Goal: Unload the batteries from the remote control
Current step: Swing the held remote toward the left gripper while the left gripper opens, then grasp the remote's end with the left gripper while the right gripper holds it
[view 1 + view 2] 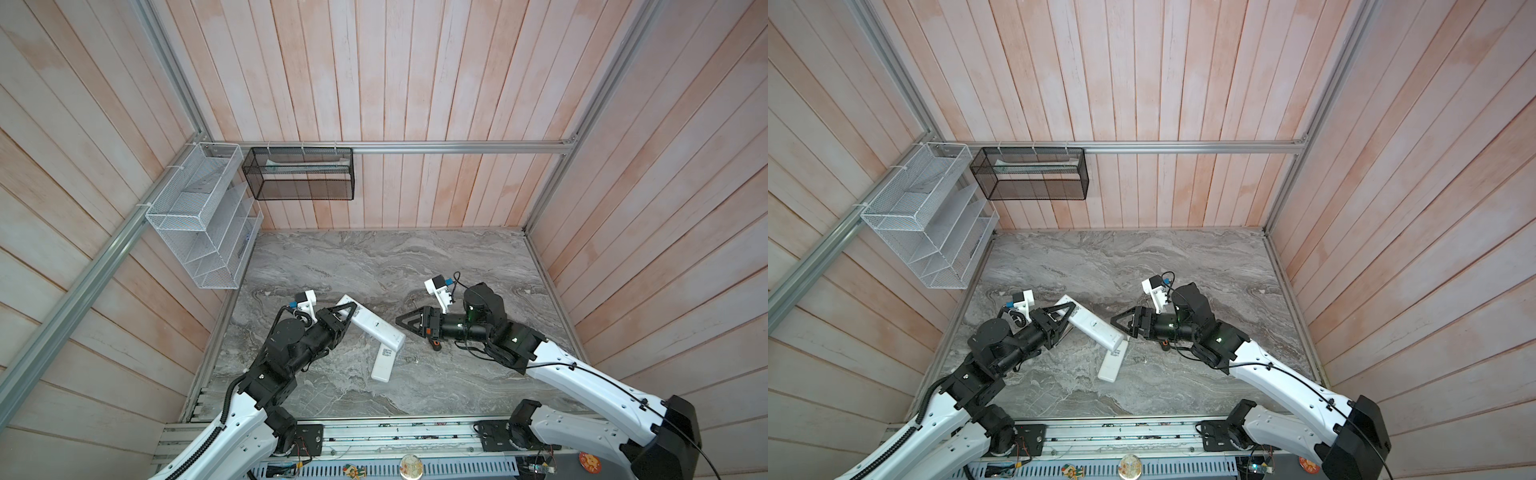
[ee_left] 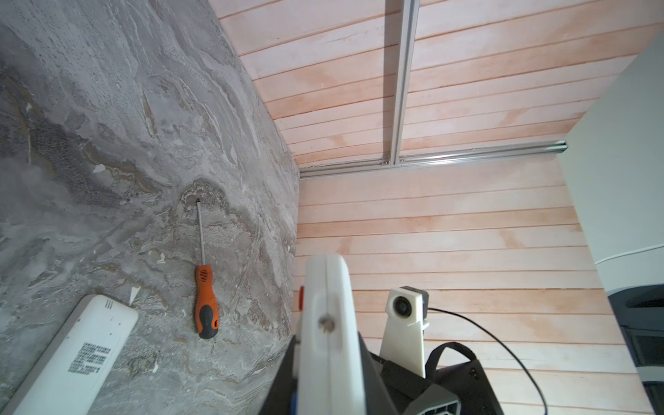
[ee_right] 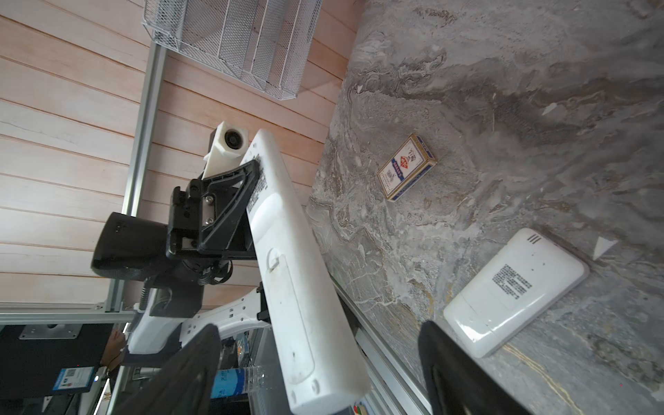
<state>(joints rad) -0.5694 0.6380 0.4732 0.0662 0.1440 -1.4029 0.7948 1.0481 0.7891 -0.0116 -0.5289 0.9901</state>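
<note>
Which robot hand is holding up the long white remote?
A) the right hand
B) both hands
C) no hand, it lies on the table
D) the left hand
D: the left hand is clamped on the long white remote, while the right hand has its fingers spread open.

One remote (image 1: 382, 368) is lying on the table (image 1: 374, 257) — a second remote (image 1: 370, 322) is slanting over its far end, a screwdriver (image 2: 206, 305) lying to the right.
</note>
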